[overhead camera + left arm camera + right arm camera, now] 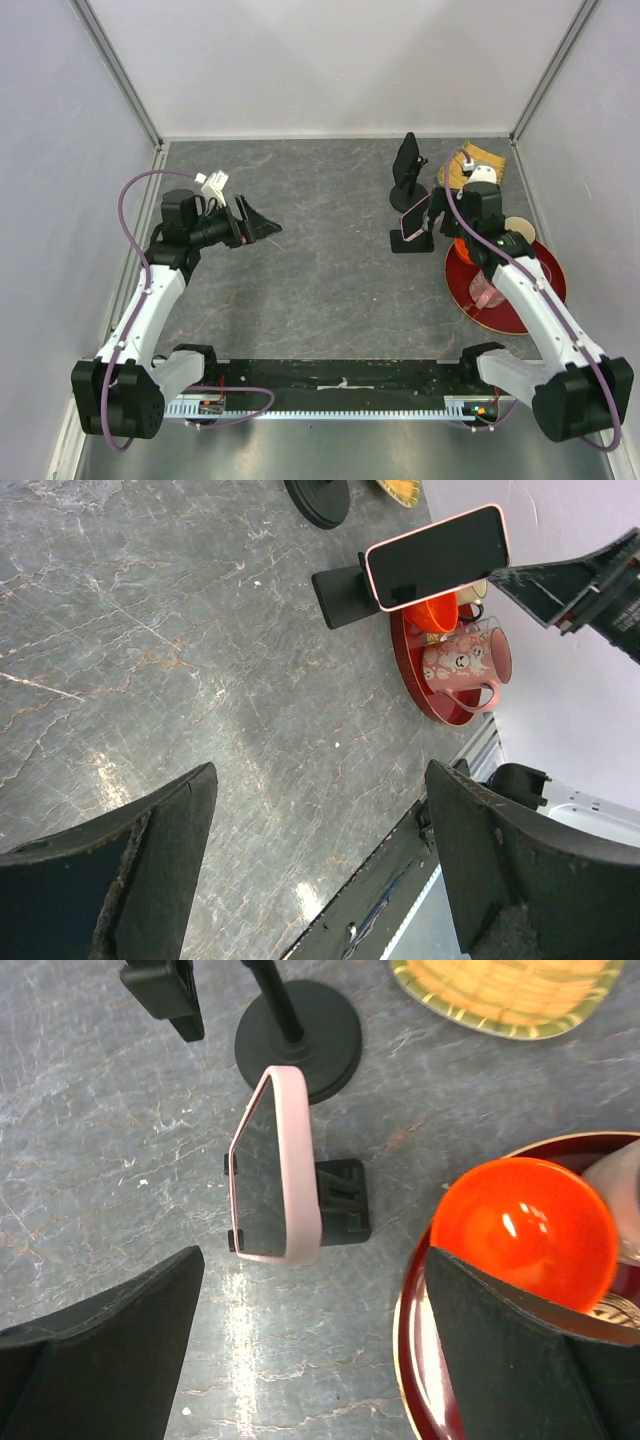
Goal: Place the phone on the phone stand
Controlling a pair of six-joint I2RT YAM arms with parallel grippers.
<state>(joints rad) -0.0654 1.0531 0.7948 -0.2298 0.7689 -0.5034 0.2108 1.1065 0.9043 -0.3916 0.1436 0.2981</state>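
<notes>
While the phone [268, 1175] is propped on the phone stand [342, 1198], both grippers are seen spread wide and empty.

Phone noted in a pink case, set upright and leaning back against the small black stand, on the right half of the grey table [320, 280]. Right gripper [315, 1255] is held above it, jaws parted to either side, nothing touched. Left gripper [320, 770] is held well apart over the left half of the table, jaws likewise released. A second stand with a round base [300, 1040] is recorded just behind the phone. A red tray [520, 312] lies beside the stand (orange bowl [525, 1225] and pink mug [465, 665] carried on it). A woven mat [500, 990] is seen at the far right corner.
</notes>
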